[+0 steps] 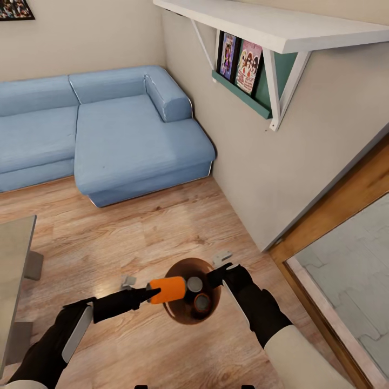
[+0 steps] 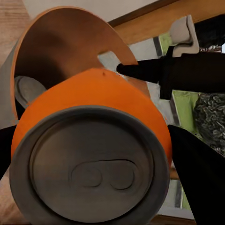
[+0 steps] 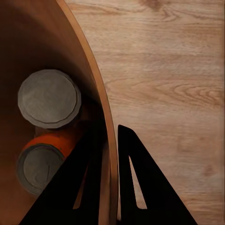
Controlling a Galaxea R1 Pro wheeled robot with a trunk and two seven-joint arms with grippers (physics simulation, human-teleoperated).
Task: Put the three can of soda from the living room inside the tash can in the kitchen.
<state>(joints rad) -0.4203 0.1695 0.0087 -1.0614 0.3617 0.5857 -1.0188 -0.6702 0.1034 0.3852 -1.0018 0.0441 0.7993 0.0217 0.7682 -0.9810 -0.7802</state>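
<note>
The tash can (image 1: 186, 316), round with a brown inside, hangs low over the wood floor in front of me. My right gripper (image 1: 218, 276) is shut on its rim, one finger inside and one outside (image 3: 140, 187). Two cans of soda stand inside it: one shows only its grey top (image 3: 49, 98), the other is orange (image 3: 40, 164). A second orange can (image 1: 168, 289) lies on its side over the bin's near-left rim, with my left gripper (image 1: 155, 294) shut on it. Its grey top (image 2: 91, 171) faces the left wrist camera.
A blue corner sofa (image 1: 124, 129) stands ahead to the left. A wall with a white shelf (image 1: 281, 27) is on the right. A wooden threshold (image 1: 319, 216) leads to a tiled floor (image 1: 351, 270). A grey table edge (image 1: 13, 259) is at the left.
</note>
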